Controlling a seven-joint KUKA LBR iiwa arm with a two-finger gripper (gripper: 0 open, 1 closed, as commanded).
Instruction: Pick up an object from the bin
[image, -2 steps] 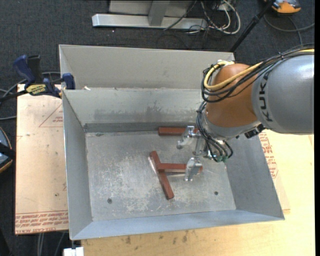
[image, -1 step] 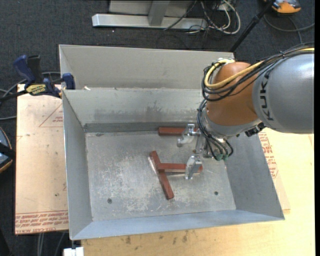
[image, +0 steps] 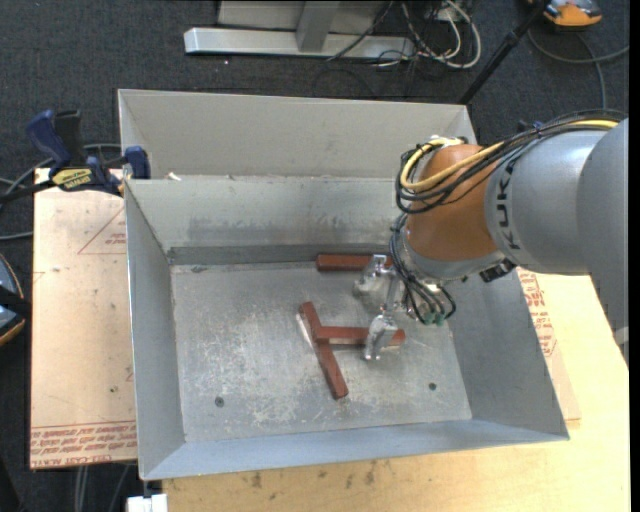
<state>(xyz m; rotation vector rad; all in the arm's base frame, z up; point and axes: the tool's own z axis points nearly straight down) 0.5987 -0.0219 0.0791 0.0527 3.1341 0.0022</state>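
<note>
The gripper (image: 377, 310) hangs low over the bin's floor, right of centre, with its two metal fingers (image: 379, 338) spread apart and nothing between them. The nearer finger stands at the right end of a short reddish-brown bar (image: 345, 337); I cannot tell whether it touches the wood or sits just above it. That short bar's left end meets a longer brown bar (image: 323, 350), which runs on a slant toward the front, so the two make a rough T. A third brown block (image: 343, 262) lies apart against the back wall of the grey bin (image: 250, 420). Above, the orange-covered wrist and grey arm (image: 560, 200) reach in from the right. I judge this to be the approach, with no grasp made. The next move probably calls for shifting so that the short bar lies between the fingers, then closing and lifting
</note>
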